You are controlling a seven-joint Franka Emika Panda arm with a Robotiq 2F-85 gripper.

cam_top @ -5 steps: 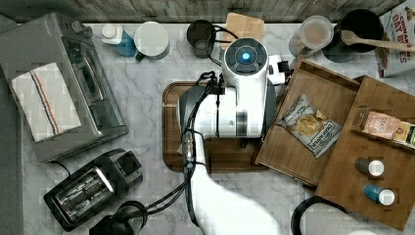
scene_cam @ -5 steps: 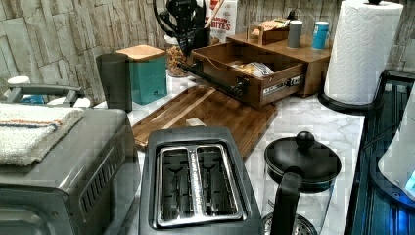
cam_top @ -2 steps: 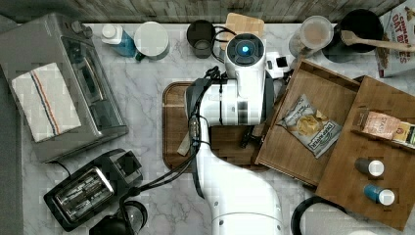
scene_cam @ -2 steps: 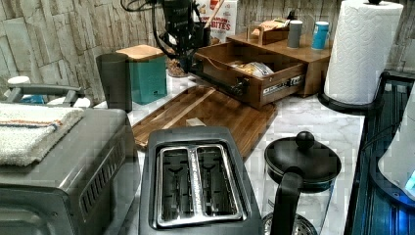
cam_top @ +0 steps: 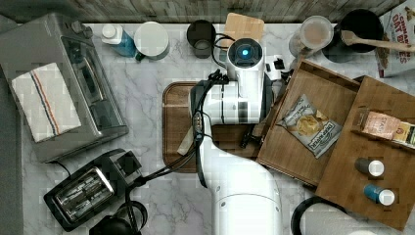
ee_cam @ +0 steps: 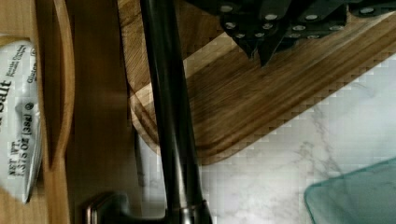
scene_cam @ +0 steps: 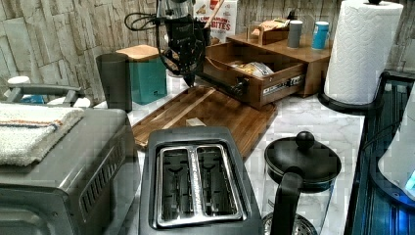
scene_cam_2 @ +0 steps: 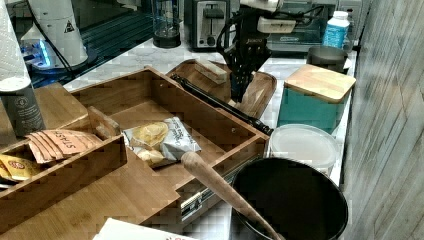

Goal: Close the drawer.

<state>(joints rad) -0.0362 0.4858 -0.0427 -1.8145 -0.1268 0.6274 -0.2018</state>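
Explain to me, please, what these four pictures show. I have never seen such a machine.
It is one white robot arm on a kitchen counter, seen from above, from two sides, and from a camera on its wrist. Its gripper hangs over a dark wooden tray, apart from the handle of an open drawer. The drawer holds a snack bag. The gripper holds nothing. Around stand a toaster, a teal box and a paper towel roll.
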